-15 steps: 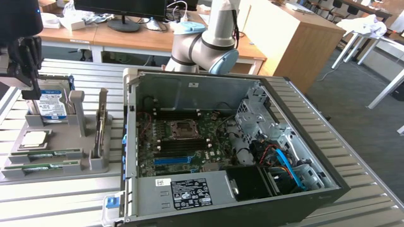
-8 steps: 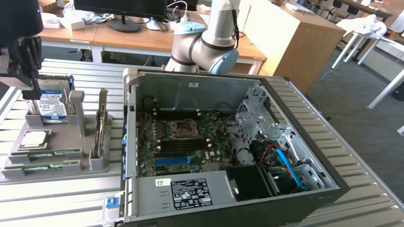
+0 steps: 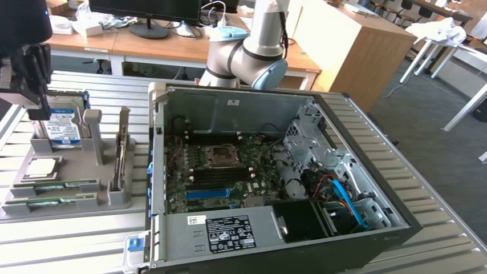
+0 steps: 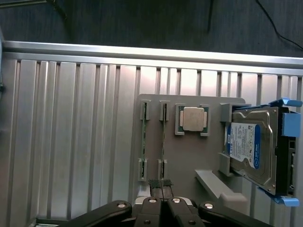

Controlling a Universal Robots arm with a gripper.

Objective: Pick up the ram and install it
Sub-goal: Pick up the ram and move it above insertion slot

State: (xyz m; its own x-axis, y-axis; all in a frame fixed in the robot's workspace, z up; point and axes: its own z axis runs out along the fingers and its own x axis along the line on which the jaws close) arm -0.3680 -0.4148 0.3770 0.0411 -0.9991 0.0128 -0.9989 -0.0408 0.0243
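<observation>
Two green ram sticks lie on edge in slotted holders at the near end of a grey tray: one ram stick sits beside the other ram stick. From the wrist they appear as thin strips, ram and ram. My gripper hangs high over the near end of the tray, well above both sticks. Its fingertips are pressed together, shut on nothing.
On the same tray sit a square silver processor chip and a silver-and-blue hard drive. An open computer case lies on the exterior view's right of the tray, its motherboard exposed. Everything rests on a slatted metal table.
</observation>
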